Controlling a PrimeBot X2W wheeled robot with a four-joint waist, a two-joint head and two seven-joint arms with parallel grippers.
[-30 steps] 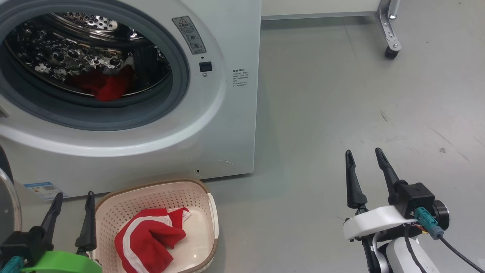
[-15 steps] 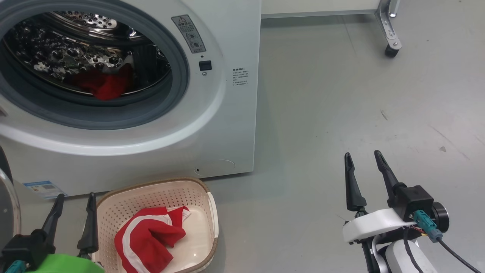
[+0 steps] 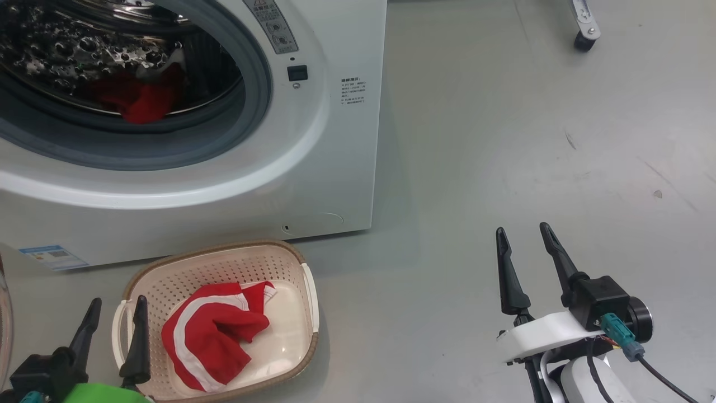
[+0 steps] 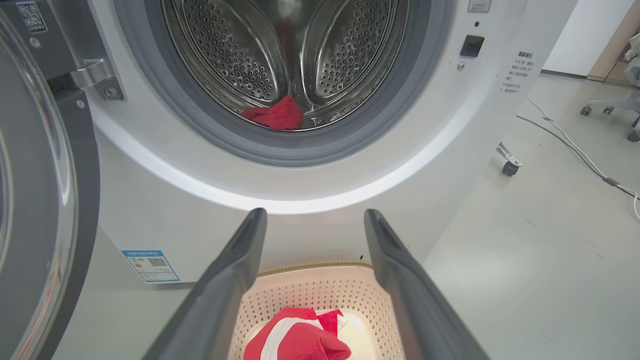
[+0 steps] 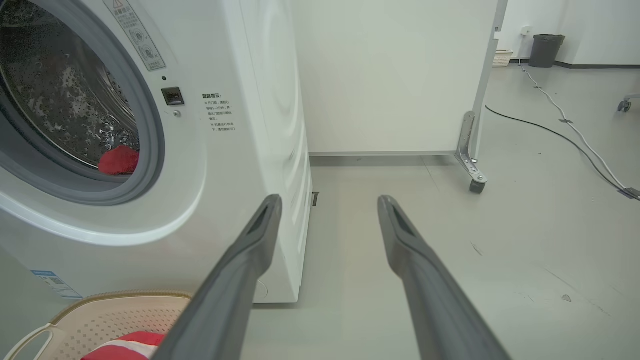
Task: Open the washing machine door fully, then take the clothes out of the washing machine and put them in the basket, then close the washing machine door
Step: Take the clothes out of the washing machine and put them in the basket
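Note:
The white washing machine (image 3: 335,168) stands with its washing machine door (image 4: 30,200) swung open at the left. One piece of red clothes (image 3: 140,103) (image 4: 275,114) (image 5: 118,160) lies at the front of the steel drum. Another red piece with a white stripe (image 3: 210,336) (image 4: 300,340) lies in the cream basket (image 3: 224,247) (image 4: 320,285) (image 5: 115,312) on the floor before the machine. My left gripper (image 3: 118,302) (image 4: 316,215) hangs open and empty over the basket's left end. My right gripper (image 3: 522,229) (image 5: 331,200) is open and empty over bare floor to the right of the machine.
Grey floor stretches right of the machine. A white panel on a metal foot with a caster (image 3: 584,40) (image 5: 477,186) stands behind. Cables (image 5: 550,130) (image 4: 575,150) run across the floor further off, near a dark bin (image 5: 546,50).
The whole head picture has shifted, with machine and basket higher in it, so the camera moved. Both grippers stay open and sit slightly lower in the picture. The clothes lie as before.

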